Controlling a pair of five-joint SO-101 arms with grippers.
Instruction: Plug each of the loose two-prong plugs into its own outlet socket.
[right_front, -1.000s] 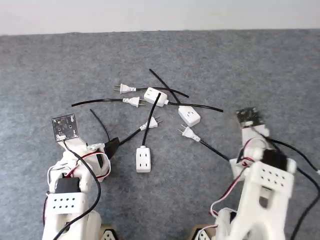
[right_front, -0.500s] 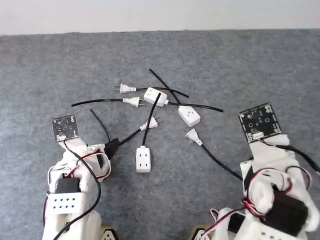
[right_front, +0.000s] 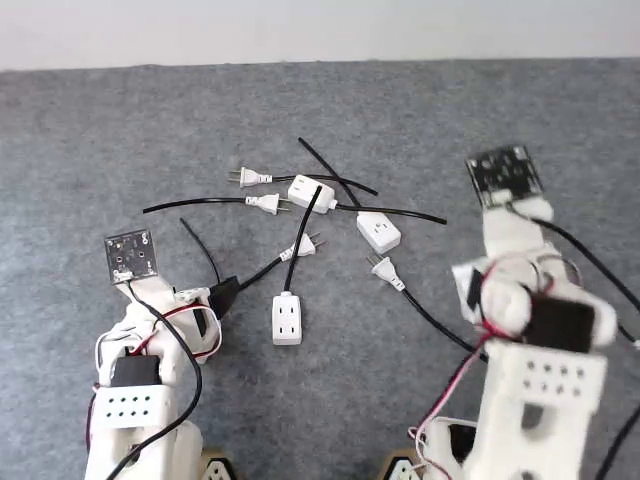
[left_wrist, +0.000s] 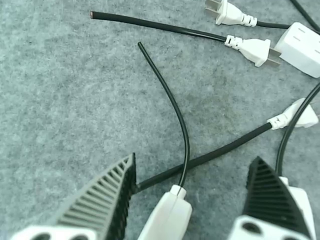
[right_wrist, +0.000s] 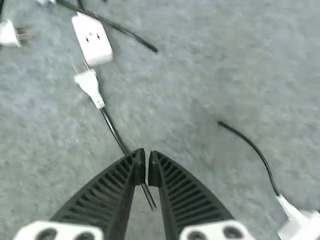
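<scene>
One arm low, one raised above a cord

Left gripper (left_wrist: 195, 161) hangs wide open above a thin cord (left_wrist: 173, 100). Right gripper (right_wrist: 146, 152), tilted down toward the mat (right_wrist: 240, 60), has jaws closed above the black cord (right_wrist: 116, 131) of a loose plug (right_wrist: 89, 82) lying just beside a socket (right_wrist: 92, 40).

Grey carpet-like mat (right_front: 520, 110) meets a pale wall (right_front: 320, 30).

This is looking like a robotics lab bench. A grey felt mat (right_front: 120, 120) is lying under everything, and a plain pale wall (right_front: 300, 30) is standing far ahead of the left pincer (left_wrist: 195, 162). Two white printed arms (right_front: 140, 400) are carrying bare circuit boards (right_front: 130, 256) and loose wires (right_front: 196, 380). Cut-off cords (left_wrist: 172, 100) with plugs (left_wrist: 250, 47) and sockets (left_wrist: 302, 47) are lying just ahead of it.
</scene>
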